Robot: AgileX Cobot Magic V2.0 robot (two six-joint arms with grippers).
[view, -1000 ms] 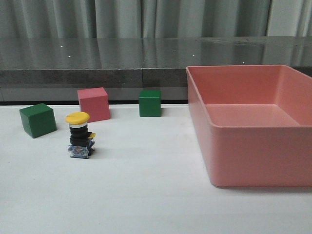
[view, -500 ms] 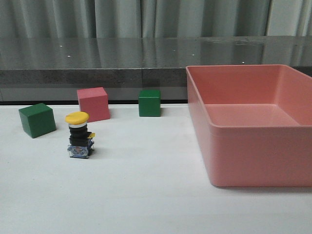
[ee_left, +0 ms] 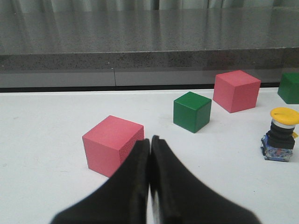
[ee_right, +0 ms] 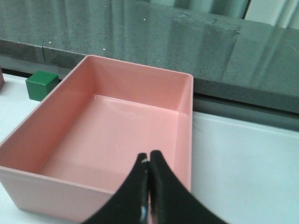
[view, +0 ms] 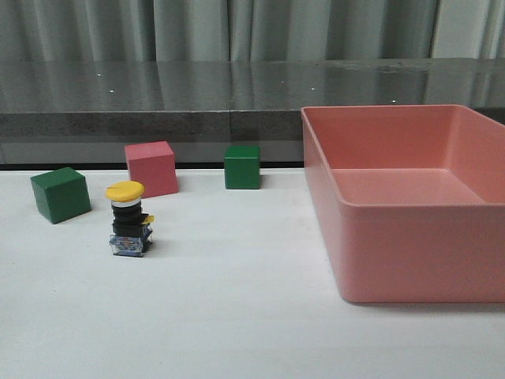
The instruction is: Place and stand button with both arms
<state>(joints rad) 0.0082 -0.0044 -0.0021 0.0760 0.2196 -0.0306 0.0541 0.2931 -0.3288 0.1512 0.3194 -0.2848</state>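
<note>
The button stands upright on the white table, yellow cap up, blue base down, in front of the red cube. It also shows in the left wrist view, upright at the right edge. No arm shows in the front view. My left gripper is shut and empty, low over the table beside a red cube, well apart from the button. My right gripper is shut and empty, above the near wall of the pink bin.
A red cube and two green cubes stand behind the button. A large pink bin, empty, fills the table's right side. A dark ledge and curtains run along the back.
</note>
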